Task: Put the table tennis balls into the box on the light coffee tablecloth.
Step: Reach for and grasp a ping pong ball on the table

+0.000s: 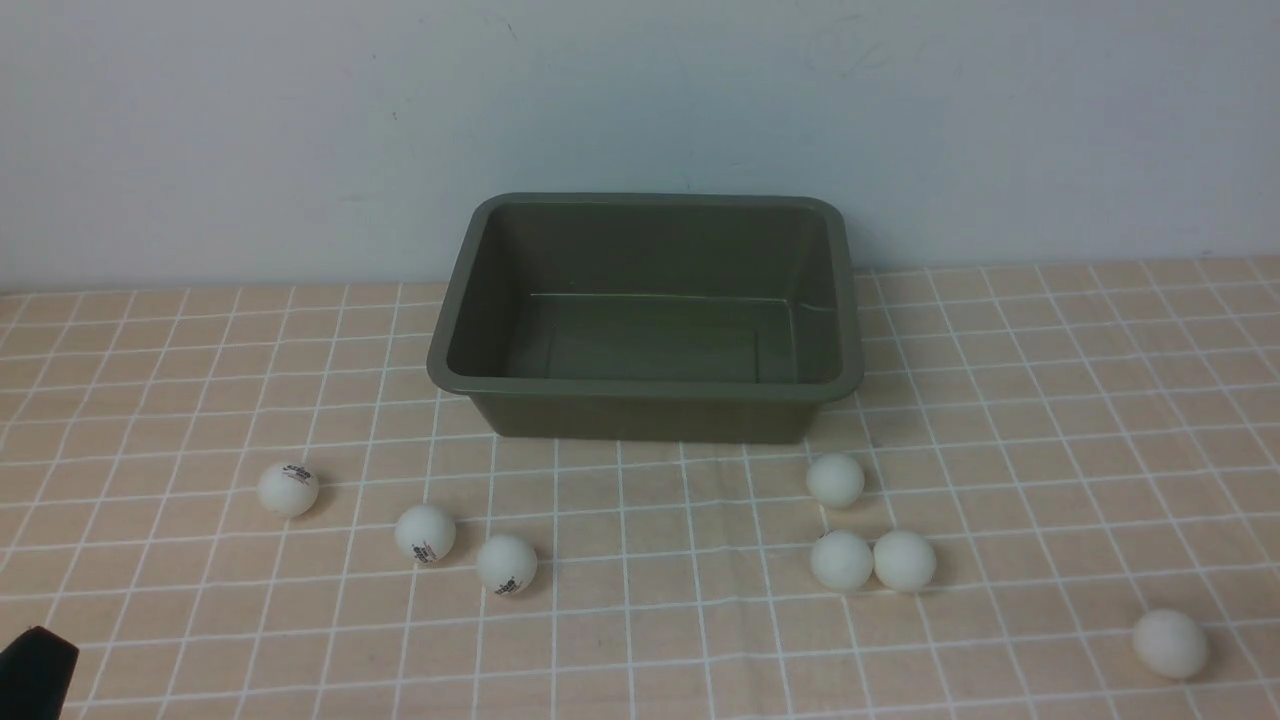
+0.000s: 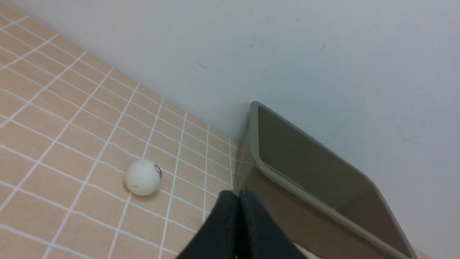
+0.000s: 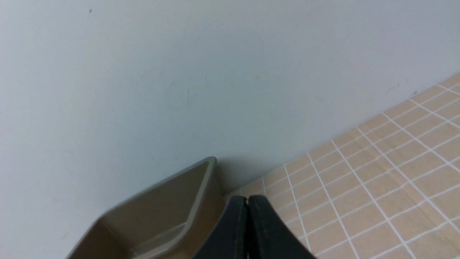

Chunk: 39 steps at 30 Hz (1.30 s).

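The dark olive-green box (image 1: 640, 385) stands empty at the back middle of the light coffee tablecloth (image 1: 1050, 420). Several white table tennis balls lie in front of it: three to the left (image 1: 288, 489) (image 1: 425, 533) (image 1: 506, 564), three close together to the right (image 1: 835, 480) (image 1: 841, 560) (image 1: 905, 560), one at the far right front (image 1: 1170, 643). My left gripper (image 2: 239, 194) is shut and empty, its black tip at the front view's lower left corner (image 1: 35, 670); one ball (image 2: 143, 177) and the box (image 2: 323, 201) lie ahead of it. My right gripper (image 3: 247, 198) is shut and empty, out of the front view, with the box (image 3: 201, 187) ahead to its left.
A pale grey wall (image 1: 640, 100) rises directly behind the box. The cloth stretches past both sides of the front view.
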### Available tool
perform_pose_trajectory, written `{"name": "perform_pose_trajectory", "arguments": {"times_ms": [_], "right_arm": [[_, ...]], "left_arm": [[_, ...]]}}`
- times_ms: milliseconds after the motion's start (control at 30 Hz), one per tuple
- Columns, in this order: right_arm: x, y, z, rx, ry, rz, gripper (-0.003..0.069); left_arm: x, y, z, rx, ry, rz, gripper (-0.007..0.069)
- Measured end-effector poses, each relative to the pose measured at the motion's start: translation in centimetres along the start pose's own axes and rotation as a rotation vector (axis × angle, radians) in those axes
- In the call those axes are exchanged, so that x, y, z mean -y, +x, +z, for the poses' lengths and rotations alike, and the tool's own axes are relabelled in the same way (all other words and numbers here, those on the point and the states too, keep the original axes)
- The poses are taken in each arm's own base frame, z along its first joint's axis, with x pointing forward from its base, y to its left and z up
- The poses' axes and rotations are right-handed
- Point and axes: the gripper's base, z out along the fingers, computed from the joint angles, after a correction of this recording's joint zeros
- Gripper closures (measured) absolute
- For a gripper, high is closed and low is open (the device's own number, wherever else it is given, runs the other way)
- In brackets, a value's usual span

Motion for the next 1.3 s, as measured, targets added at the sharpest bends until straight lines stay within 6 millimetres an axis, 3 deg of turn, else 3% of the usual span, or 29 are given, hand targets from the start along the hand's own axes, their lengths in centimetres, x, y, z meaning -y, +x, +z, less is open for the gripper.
{"name": "perform_pose_trajectory", "arguments": {"times_ms": [233, 333, 467, 533, 667, 767, 833, 1067, 1300], "right_arm": [[0.0, -0.2, 0.0, 0.022, -0.005, 0.039, 0.0677], [-0.2, -0.8, 0.0, 0.081, -0.019, 0.105, 0.0677], [-1.6, -4.0, -0.6, 0.260, -0.085, 0.142, 0.0677], [-2.4, -5.2, -1.0, 0.308, -0.111, 0.130, 0.0677], [-5.2, -8.6, -1.9, 0.336, -0.166, -0.017, 0.0677], [-6.2, -9.6, -0.9, 0.218, -0.123, -0.100, 0.0677], [-6.5, -9.8, 0.4, 0.108, -0.075, -0.136, 0.0677], [-7.2, -9.6, 5.0, -0.358, 0.053, -0.325, 0.0677], [-7.0, -7.9, 9.1, -0.843, 0.094, -0.425, 0.0676]], "left_arm": [[0.0, -0.1, 0.0, 0.010, 0.002, -0.015, 0.0693], [0.1, -0.4, 0.0, 0.046, 0.008, -0.096, 0.0693], [0.5, -1.6, -0.2, 0.123, 0.037, -0.269, 0.0693], [1.0, -2.2, -0.4, 0.141, 0.054, -0.271, 0.0693], [4.2, -5.7, -1.7, 0.224, 0.139, -0.071, 0.0693], [6.1, -7.1, -1.6, 0.163, 0.153, 0.090, 0.0693], [6.8, -7.1, -0.6, 0.042, 0.141, 0.182, 0.0693], [7.8, -6.5, 5.2, -0.446, 0.114, 0.381, 0.0693], [7.5, -5.8, 11.0, -0.866, 0.091, 0.430, 0.0693]]}}
